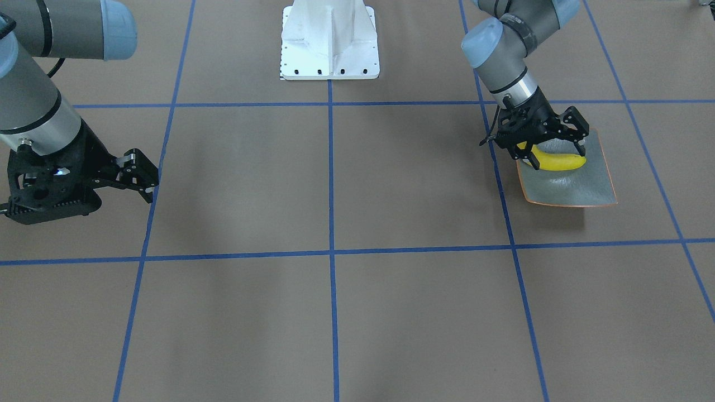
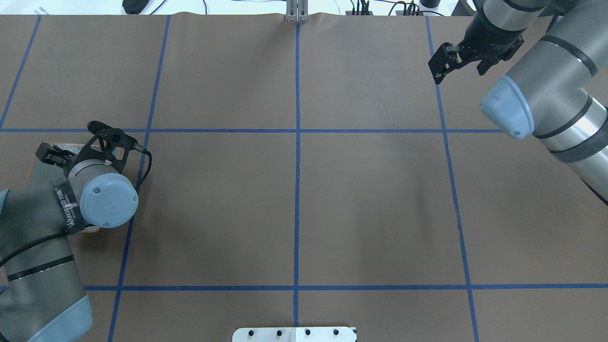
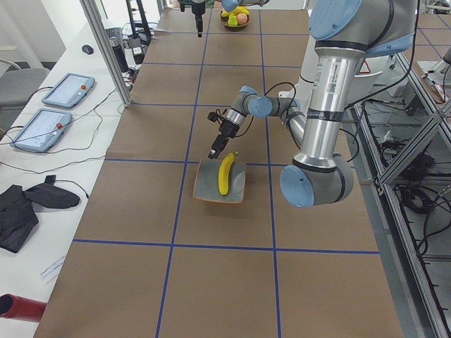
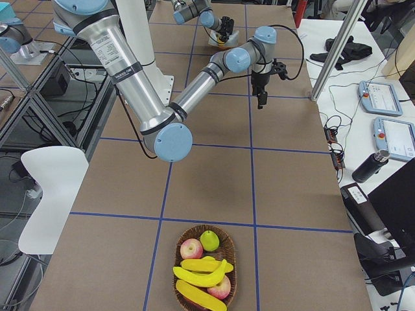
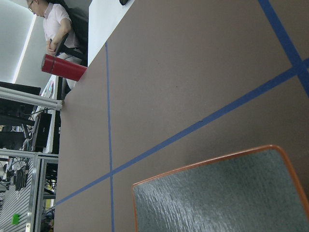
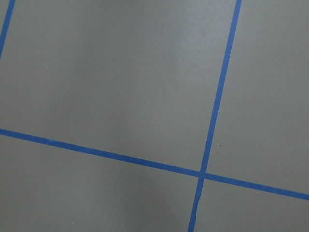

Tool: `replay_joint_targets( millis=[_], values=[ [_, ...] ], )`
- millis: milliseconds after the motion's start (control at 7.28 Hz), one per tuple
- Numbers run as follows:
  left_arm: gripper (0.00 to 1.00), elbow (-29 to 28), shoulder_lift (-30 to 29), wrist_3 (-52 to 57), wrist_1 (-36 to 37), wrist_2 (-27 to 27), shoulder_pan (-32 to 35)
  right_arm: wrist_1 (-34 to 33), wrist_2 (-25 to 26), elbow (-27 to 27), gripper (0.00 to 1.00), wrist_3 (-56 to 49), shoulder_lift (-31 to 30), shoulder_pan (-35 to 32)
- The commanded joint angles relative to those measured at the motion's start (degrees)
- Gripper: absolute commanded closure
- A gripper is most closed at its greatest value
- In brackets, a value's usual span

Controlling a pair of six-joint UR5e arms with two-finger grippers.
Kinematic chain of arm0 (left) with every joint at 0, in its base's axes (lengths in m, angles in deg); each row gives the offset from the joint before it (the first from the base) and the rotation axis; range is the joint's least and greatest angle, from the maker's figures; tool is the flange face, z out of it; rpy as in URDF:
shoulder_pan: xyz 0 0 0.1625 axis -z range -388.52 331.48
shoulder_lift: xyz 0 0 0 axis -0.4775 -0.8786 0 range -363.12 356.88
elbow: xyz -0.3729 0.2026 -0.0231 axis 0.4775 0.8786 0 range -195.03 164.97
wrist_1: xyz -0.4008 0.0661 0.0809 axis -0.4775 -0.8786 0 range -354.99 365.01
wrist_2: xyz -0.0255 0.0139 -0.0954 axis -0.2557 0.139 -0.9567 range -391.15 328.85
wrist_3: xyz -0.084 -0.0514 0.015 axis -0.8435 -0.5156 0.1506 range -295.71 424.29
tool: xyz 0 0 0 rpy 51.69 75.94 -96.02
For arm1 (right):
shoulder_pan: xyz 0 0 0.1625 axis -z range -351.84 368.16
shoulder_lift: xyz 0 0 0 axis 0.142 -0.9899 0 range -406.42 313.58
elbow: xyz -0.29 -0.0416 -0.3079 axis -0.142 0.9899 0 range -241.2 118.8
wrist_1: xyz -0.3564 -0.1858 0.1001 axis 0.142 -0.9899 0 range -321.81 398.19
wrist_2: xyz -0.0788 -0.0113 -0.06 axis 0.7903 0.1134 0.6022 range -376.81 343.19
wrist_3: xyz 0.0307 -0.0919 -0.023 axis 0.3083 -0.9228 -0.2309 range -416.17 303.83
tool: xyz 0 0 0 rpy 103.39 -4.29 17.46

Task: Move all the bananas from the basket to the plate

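One yellow banana lies flat on the grey-green plate with the orange rim, also seen in the exterior left view as the banana on the plate. My left gripper hovers well above the plate with its jaws spread open and holds nothing. More bananas lie in the wicker basket at the table's other end. My right gripper is open and empty, high over bare table away from the basket.
The basket also holds two apples and a green pear. The robot's white base stands at mid-table. A red bottle and a person sit beyond the table's end.
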Motion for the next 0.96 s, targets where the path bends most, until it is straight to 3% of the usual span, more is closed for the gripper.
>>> replay_joint_targets(
  millis=[0,137,550,824],
  values=[
    [0.00,2.6,-0.8,0.6,0.0,-0.5,0.9,0.0,0.0,-0.3,0.00,0.1,-0.1,0.0],
    [0.00,3.9,-1.4,1.3,-0.1,-0.8,2.3,0.0,-0.1,-0.5,0.00,0.0,-0.2,0.0],
    [0.00,4.5,-10.9,5.6,0.2,-17.9,14.6,-0.3,-0.6,-0.4,0.00,-0.3,-1.7,-3.8],
    [0.00,3.0,-14.8,5.6,0.3,-26.8,18.5,-0.8,-1.3,0.1,0.00,-9.7,-5.5,-8.7]
  ],
)
